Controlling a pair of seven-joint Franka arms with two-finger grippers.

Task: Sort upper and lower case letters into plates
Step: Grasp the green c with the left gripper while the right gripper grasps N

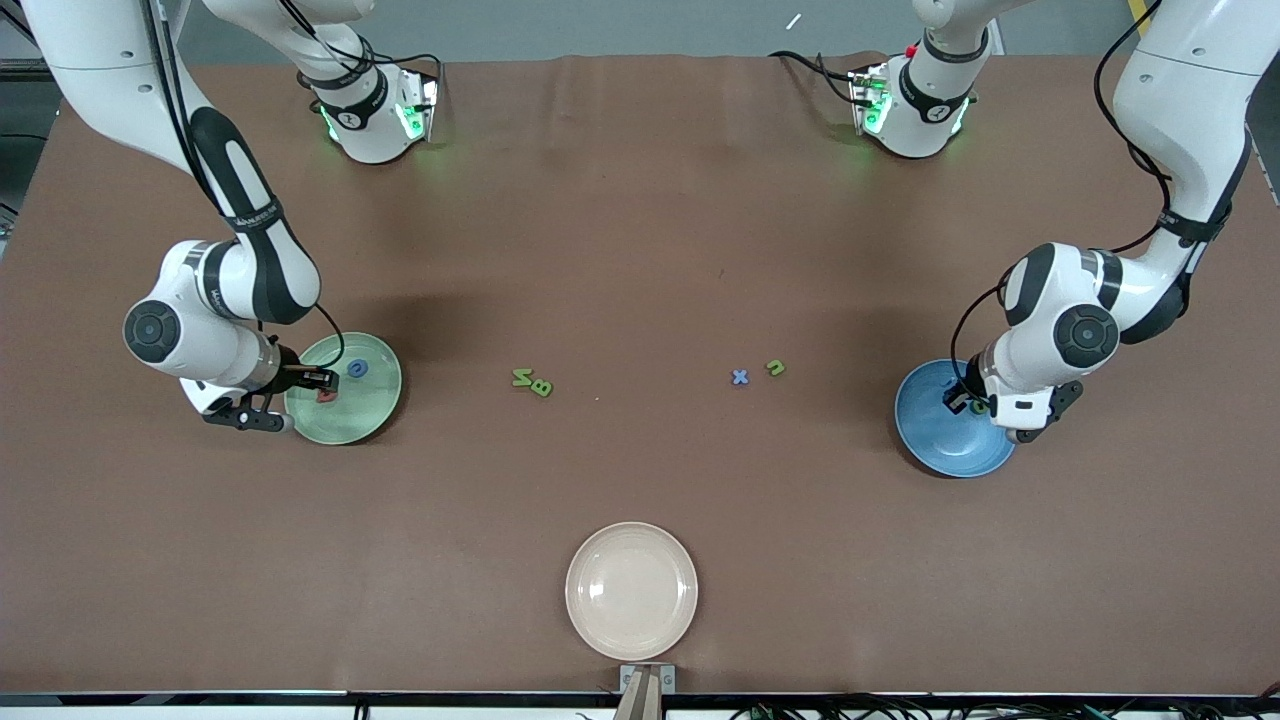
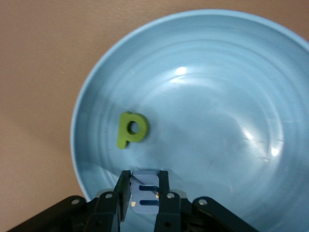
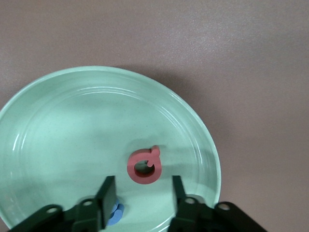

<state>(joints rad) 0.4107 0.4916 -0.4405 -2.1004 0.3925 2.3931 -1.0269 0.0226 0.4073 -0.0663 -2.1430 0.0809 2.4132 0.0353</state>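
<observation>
My right gripper (image 1: 322, 380) (image 3: 143, 186) hangs open low over the pale green plate (image 1: 372, 408) (image 3: 72, 125). A pinkish red letter (image 3: 143, 166) (image 1: 325, 395) lies in that plate just ahead of the fingertips, touching neither finger. A blue letter (image 3: 115, 213) (image 1: 356, 370) lies in the same plate. My left gripper (image 1: 965, 402) (image 2: 145, 176) is over the blue plate (image 1: 940, 450) (image 2: 217, 121), shut on a pale blue letter (image 2: 146, 193). A green letter (image 2: 132, 128) lies in the blue plate. Two green letters (image 1: 532, 382), a blue x (image 1: 739, 377) and a green letter (image 1: 775, 368) lie mid-table.
A cream-beige plate (image 1: 631, 590) stands nearest the front camera at the table's middle. The brown table cover (image 1: 640, 250) runs bare between the loose letters and the arm bases. Both arms' elbows hang over the table's two ends.
</observation>
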